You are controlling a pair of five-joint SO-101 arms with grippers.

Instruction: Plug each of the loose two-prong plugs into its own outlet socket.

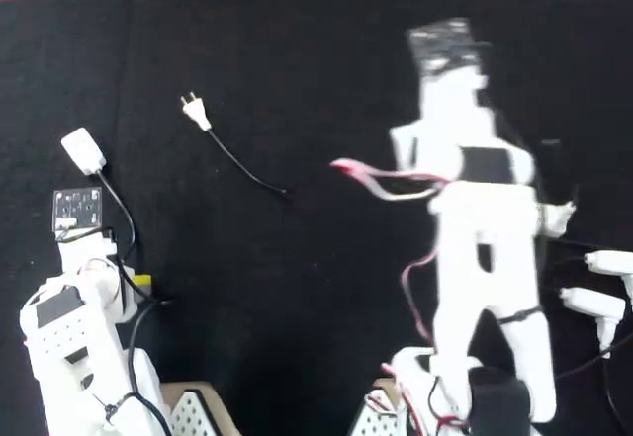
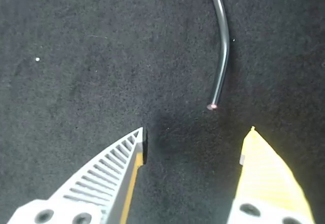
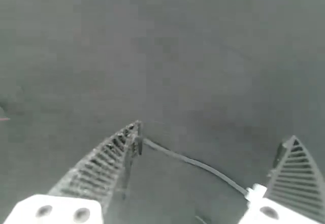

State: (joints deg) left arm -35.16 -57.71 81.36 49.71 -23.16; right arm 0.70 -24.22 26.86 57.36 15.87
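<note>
Counting one loose plug (image 1: 196, 112), open black table (image 1: 316, 288) all around it; left gripper (image 2: 197, 131) and right gripper (image 3: 214, 135) both open, empty.

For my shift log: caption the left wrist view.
Open left end effector over the black table, a black cable ending just beyond its fingertips.

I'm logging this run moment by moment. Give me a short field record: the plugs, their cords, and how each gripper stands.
loose plug: white two-prong plug lying on the black table, apart from both arms
its cord: black cord trailing toward the table's middle
socket: white outlet socket by the left arm, corded
left gripper: open above the table, a cord end just ahead of its fingertips
right gripper: open, a thin cord crossing between its fingers
plugged in: white plugs in sockets at the table's right side
</note>
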